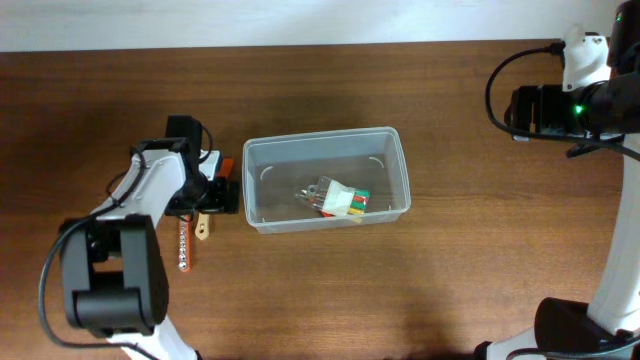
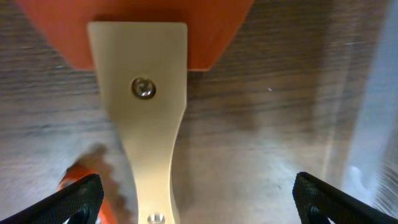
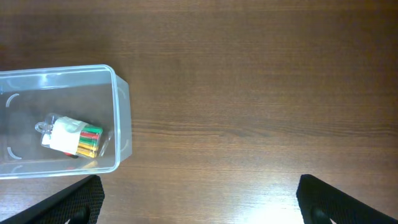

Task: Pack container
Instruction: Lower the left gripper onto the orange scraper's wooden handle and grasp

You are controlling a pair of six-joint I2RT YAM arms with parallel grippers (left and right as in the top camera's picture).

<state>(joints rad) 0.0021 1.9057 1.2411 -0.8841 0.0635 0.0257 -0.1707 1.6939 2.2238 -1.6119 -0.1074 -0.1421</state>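
Note:
The container is a clear plastic bin at the table's middle, holding a small packet of coloured pieces. It also shows in the right wrist view, with the packet. My left gripper is open just left of the bin, low over a scraper with a tan handle and an orange blade. The handle lies between the open fingers, nearer the left one. My right gripper is open and empty, high over bare table at the far right.
An orange-handled tool lies just left of the scraper; its rounded orange end shows by my left finger. The bin's wall is close on the right of my left gripper. Bare wooden table lies all around.

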